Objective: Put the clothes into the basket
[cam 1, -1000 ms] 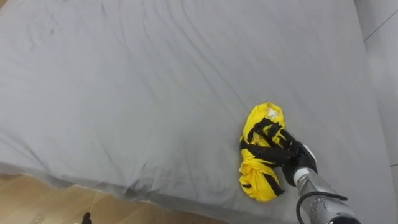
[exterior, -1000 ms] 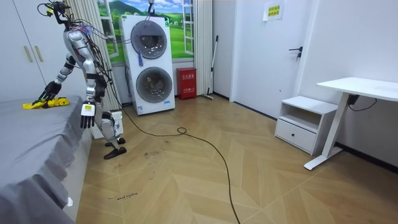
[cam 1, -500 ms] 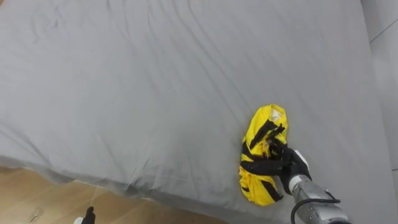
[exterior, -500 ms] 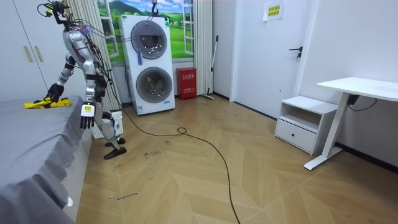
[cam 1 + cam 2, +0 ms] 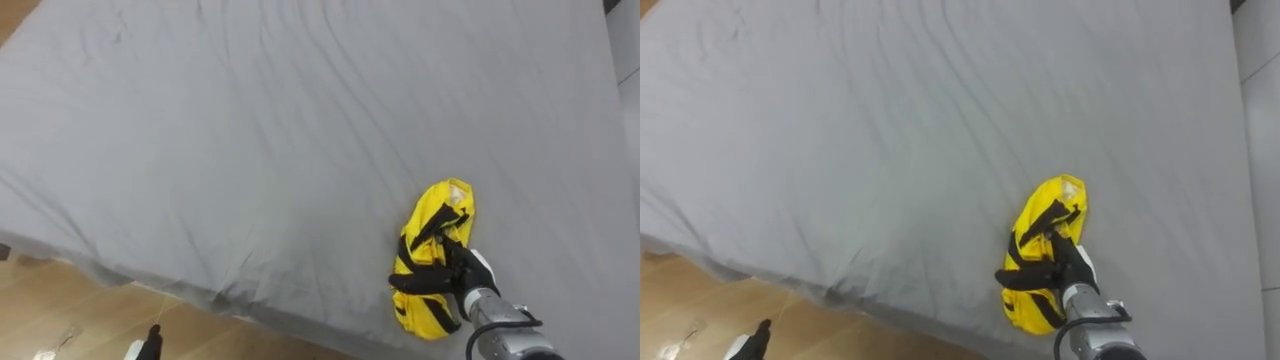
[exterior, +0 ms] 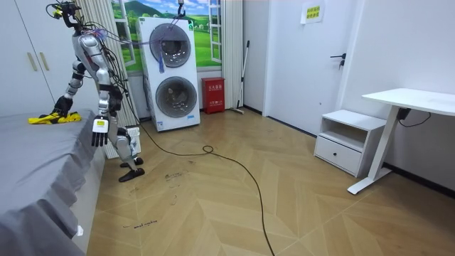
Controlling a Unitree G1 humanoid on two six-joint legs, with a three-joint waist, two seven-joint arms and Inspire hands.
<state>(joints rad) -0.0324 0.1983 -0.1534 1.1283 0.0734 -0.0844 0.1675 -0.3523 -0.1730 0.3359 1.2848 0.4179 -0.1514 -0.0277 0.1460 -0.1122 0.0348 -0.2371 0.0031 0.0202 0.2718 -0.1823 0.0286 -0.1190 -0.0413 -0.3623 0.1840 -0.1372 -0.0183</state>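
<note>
Where I am standing: by the edge of the grey bed [image 5: 250, 130], on the wood floor [image 6: 213, 206], with two stacked washing machines [image 6: 173, 71] near me.
My right arm: it is sticking out over the bed from 5 o'clock in my eye views.
My right hand [image 5: 466, 277]: its fingers are spread open on top of the yellow cloth [image 5: 443, 208], not yet gripping it.
Yellow cloth: it is lying bunched up on the bed, showing black stripes, at 5 o'clock in my eye views, near the bed's edge.
My left hand [image 6: 99, 133]: it is hanging down by my side, with loose fingers, holding nothing.
Bed top: it is lying in soft wrinkles, filling my eye views from 12 o'clock round to 8 o'clock.
</note>
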